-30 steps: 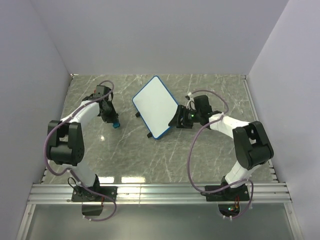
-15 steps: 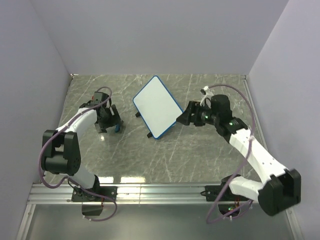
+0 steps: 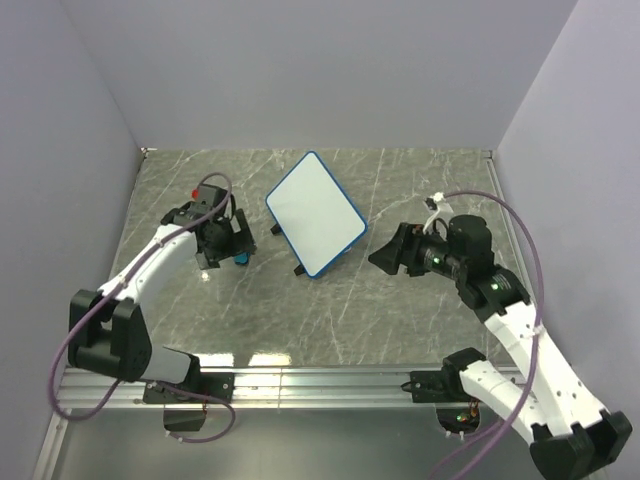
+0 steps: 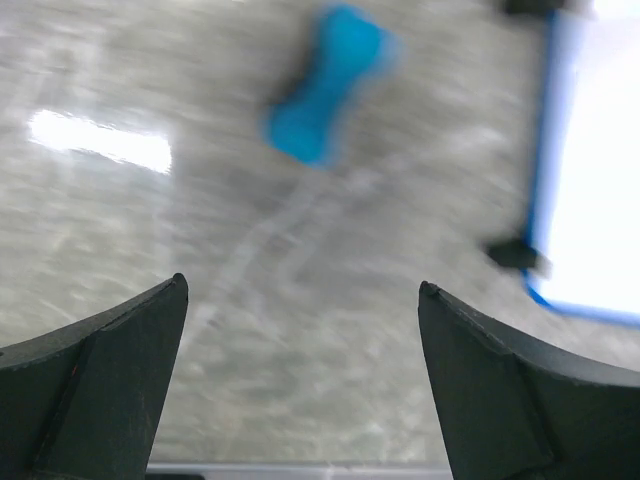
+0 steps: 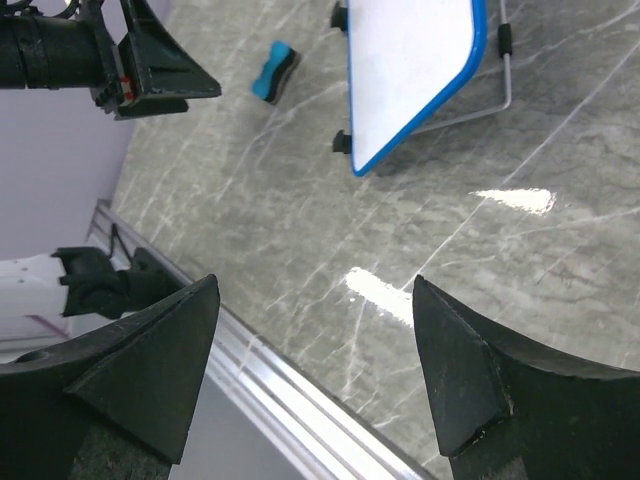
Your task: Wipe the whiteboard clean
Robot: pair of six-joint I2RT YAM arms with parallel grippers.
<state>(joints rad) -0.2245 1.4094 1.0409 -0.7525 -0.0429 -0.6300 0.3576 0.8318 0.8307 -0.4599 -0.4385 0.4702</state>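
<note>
Though blurry, seemingly an eraser [image 4: 325, 85] near the whiteboard [image 3: 313, 213]; left claw [image 4: 302, 287], right claw [image 5: 315, 282] wide, empty.

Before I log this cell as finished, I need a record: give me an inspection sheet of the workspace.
Surface: grey marble table, patches of light glare.
Job's things: whiteboard propped tilted on its wire stand, face clean white, no marks seen.
Clutter: blue eraser lying loose on the table left of the board; nothing else seen.
Claws: left claw open and empty, close to the eraser, not touching it; right claw open and empty, apart from the board on its right side.
Cables: purple cables looped along both arms, away from the board.
Surroundings: plain walls; metal rail at the near edge.
</note>
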